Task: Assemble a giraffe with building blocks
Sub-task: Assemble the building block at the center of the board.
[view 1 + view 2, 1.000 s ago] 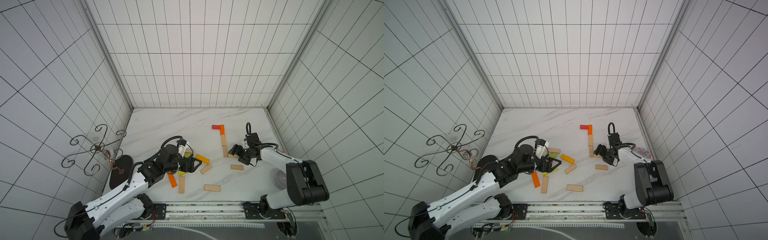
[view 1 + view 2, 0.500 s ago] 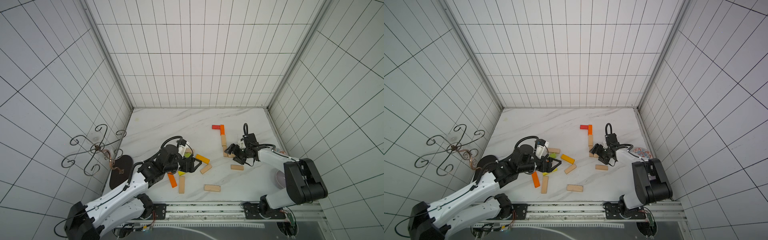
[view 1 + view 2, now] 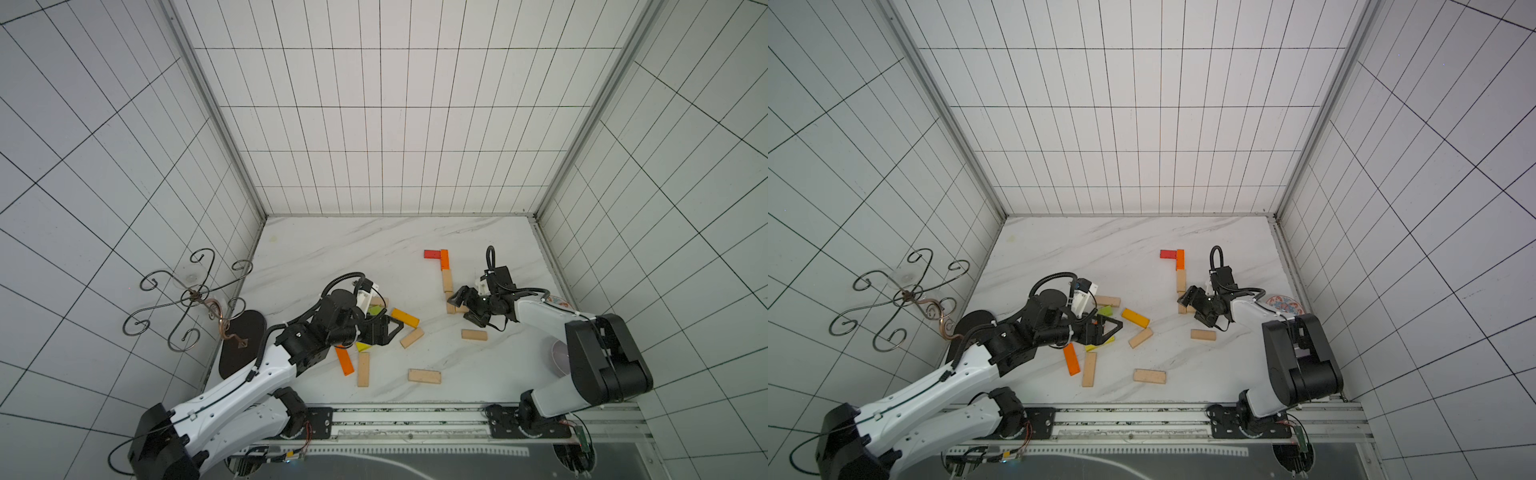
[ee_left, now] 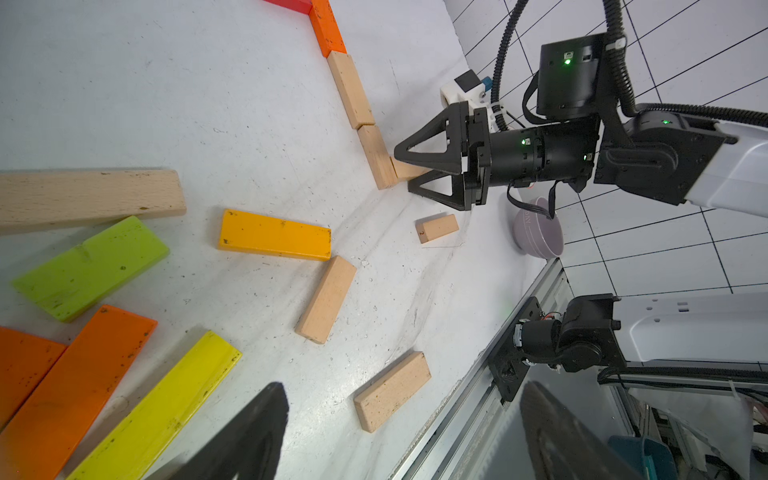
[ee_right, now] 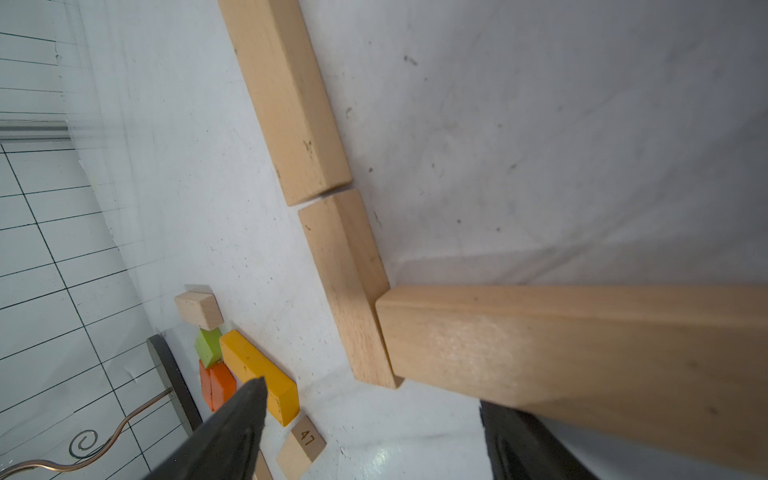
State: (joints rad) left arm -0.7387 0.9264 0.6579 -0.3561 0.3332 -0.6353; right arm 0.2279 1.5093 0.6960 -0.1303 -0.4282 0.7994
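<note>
my left pincer (image 3: 392, 330) is open. my right pincer (image 4: 402, 173) is open around a wood block (image 5: 561, 353), near the half-hidden purple bowl (image 3: 556, 352).

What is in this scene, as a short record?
Surface: marble table
Giraffe so far: red block, orange block and two wood blocks in a line, flat
Right gripper: open, jaws astride a crosswise block at the line's end
Left gripper: open, empty, over loose blocks
Extras: bowl, wire stand
</note>
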